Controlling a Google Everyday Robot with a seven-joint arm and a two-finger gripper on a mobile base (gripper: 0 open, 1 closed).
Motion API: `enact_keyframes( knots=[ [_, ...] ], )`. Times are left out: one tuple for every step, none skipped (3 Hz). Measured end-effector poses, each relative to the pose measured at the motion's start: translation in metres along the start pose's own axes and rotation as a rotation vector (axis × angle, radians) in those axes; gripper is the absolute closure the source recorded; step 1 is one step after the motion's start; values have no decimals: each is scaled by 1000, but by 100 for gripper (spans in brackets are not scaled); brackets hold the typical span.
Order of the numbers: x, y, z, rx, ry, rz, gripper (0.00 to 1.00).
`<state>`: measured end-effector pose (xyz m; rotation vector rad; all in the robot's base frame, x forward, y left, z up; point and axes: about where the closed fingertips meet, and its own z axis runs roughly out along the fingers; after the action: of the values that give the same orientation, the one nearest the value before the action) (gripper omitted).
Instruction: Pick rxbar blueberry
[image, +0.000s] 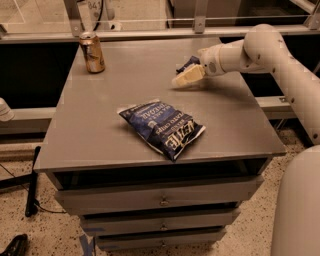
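Hovering low over the counter's (100, 145) far right part, the end effector (184, 77) had the rxbar blueberry (189, 63) right against its far side. Whether it gripped the bar could not be told. A chip bag (162, 129) lay mid-counter, and a can (92, 52) stood at the far left corner.

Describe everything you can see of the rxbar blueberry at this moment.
The rxbar blueberry shows only as a small dark navy-blue sliver, mostly hidden behind the gripper, which sits over the far right part of the grey tabletop. It looks like a flat wrapper, and no print is readable. It lies right against the gripper's far side, well apart from the chip bag and the can. Whether it rests on the tabletop or is lifted cannot be told.
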<state>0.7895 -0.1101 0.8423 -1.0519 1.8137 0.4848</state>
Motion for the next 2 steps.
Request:
enact_keyframes(
  knots=[
    [8, 0, 5, -7, 18, 7, 0],
    [14, -5, 6, 0, 29, 20, 17]
  ],
)
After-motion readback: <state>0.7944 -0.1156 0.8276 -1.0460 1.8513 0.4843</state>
